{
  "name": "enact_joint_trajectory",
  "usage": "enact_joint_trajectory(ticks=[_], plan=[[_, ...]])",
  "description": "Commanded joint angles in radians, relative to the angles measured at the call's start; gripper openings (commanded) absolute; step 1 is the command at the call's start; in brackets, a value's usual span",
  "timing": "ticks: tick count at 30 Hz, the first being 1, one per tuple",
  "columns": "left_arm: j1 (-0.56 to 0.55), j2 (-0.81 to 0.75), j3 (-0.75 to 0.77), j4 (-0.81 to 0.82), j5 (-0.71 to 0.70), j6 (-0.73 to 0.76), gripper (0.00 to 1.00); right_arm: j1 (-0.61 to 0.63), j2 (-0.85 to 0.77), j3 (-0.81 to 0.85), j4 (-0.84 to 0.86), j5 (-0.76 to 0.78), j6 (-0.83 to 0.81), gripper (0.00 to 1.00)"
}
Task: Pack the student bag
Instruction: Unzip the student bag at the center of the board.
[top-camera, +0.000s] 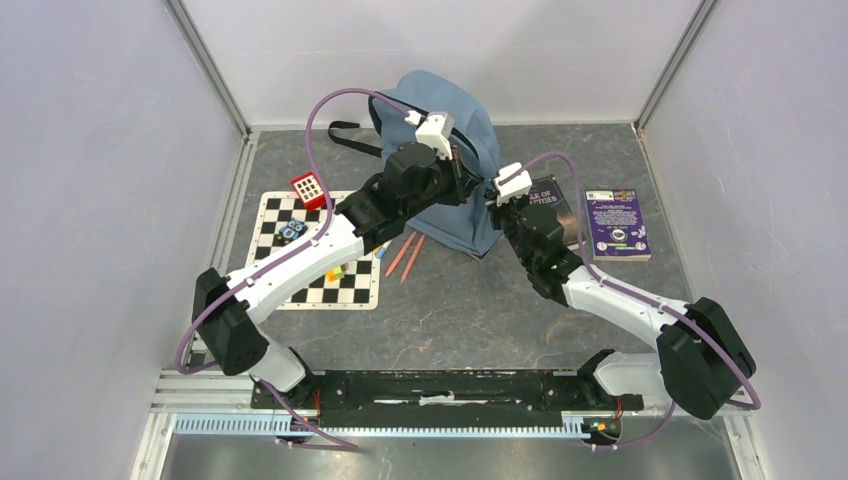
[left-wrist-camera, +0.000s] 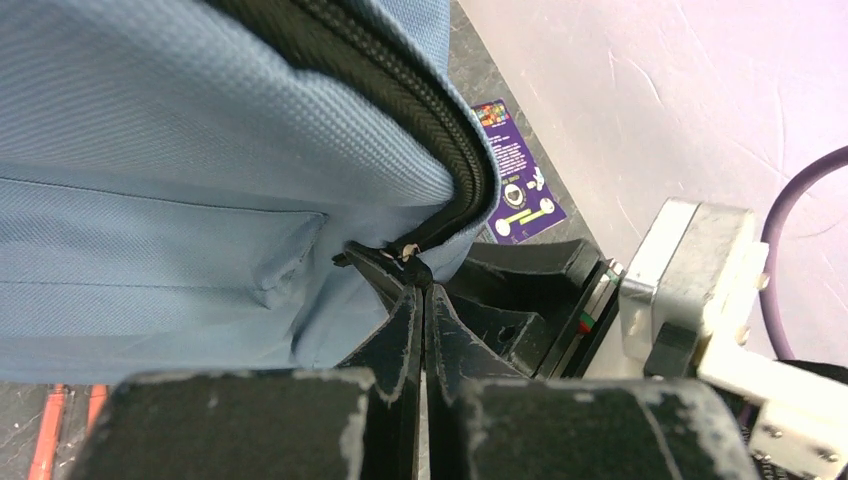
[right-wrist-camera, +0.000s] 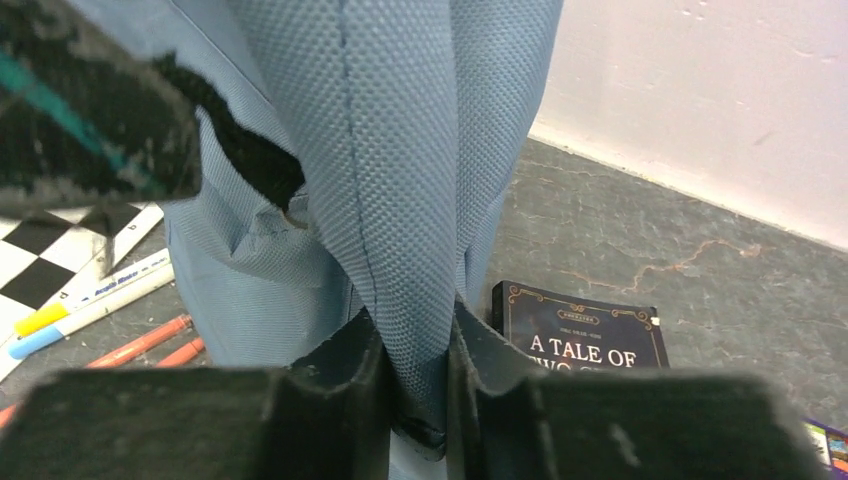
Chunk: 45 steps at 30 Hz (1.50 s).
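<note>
- You are working on the dusty blue-grey fabric student bag (top-camera: 445, 100), which is sitting on the grey counter (top-camera: 480, 310) at the upper centre of the overhead view, close to the back wall.
- Your left tool (left-wrist-camera: 418, 292) is pinching shut on the dark zipper pull (left-wrist-camera: 385, 262) at the end of the bag's black zipper.
- Your right tool (right-wrist-camera: 418, 345) is clamping a fold of the bag's fabric.
- A dark paperback book (right-wrist-camera: 580, 335) is lying just right of the bag, and a purple booklet (top-camera: 617, 223) is lying further right.
- Two orange pencils (top-camera: 405, 255) are lying below the bag, beside a black-and-white chequered board (top-camera: 355, 290).
</note>
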Motion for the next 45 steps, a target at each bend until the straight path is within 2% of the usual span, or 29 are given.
enact_joint_trajectory(ticks=[1,4,7,14,18,22,31,35,45], plan=[[0.002,-0.030,0.092,0.080,-0.029,-0.012,0.02,-0.001,-0.022,-0.023,0.008,0.052,-0.024,0.17],[0.009,-0.033,0.102,0.084,-0.030,-0.031,0.02,-0.001,-0.026,-0.032,0.000,0.069,-0.028,0.06],[0.034,-0.035,0.125,0.081,-0.021,-0.065,0.02,-0.002,-0.030,-0.045,-0.004,0.085,-0.027,0.00],[0.146,-0.051,0.167,0.091,0.037,-0.172,0.02,-0.002,-0.056,-0.083,-0.005,0.097,-0.035,0.00],[0.216,-0.075,0.169,0.119,0.060,-0.183,0.02,-0.002,-0.069,-0.099,-0.006,0.108,-0.041,0.00],[0.279,-0.083,0.176,0.157,0.148,-0.204,0.02,-0.001,-0.077,-0.113,-0.011,0.114,-0.043,0.00],[0.292,-0.087,0.148,0.240,0.359,-0.233,0.02,-0.001,-0.093,-0.112,-0.012,0.117,-0.046,0.00],[0.294,-0.104,0.127,0.246,0.320,-0.235,0.02,-0.001,-0.090,-0.118,-0.015,0.118,-0.047,0.00],[0.358,-0.074,0.190,0.181,0.249,-0.213,0.02,-0.002,-0.127,-0.135,-0.025,0.118,-0.048,0.00]])
